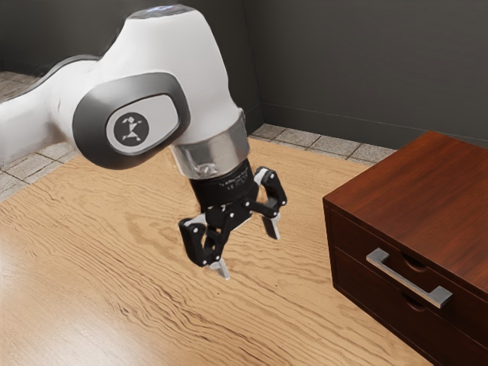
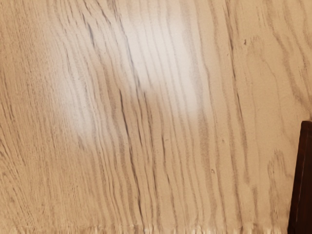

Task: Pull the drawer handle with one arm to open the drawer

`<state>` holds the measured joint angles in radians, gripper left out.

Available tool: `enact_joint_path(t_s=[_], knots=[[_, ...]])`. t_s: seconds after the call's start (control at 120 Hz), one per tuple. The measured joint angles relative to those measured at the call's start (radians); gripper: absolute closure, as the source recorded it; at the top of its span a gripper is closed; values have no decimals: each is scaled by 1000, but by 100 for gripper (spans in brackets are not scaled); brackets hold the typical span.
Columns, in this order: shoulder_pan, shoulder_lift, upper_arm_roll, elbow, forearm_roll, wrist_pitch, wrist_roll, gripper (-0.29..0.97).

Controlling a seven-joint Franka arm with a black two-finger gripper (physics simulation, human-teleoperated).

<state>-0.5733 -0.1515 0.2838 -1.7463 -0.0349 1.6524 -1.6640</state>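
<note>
The white arm point(image 1: 46, 114) comes in from the exterior view's left and bends at its large last joint, so that the wrist point(image 1: 213, 152) points downward. The black gripper point(image 1: 247, 250) hangs with its two fingers point(image 1: 200, 242) spread well apart, gripping nothing. The hand seems tilted a little toward the right, though the angle is hard to judge.

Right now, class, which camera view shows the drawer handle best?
The exterior view: the silver handle runs whole across the drawer front. The wrist view offers a dark strip of the cabinet.

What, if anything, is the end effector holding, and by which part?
Nothing. The end effector is open above the wooden surface, apart from the drawer handle.
</note>
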Motion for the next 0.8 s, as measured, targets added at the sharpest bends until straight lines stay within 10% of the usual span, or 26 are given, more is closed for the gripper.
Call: enact_joint_path(t_s=[0.8], knots=[[-186,167,-33,41,-36,290,-53,0]])
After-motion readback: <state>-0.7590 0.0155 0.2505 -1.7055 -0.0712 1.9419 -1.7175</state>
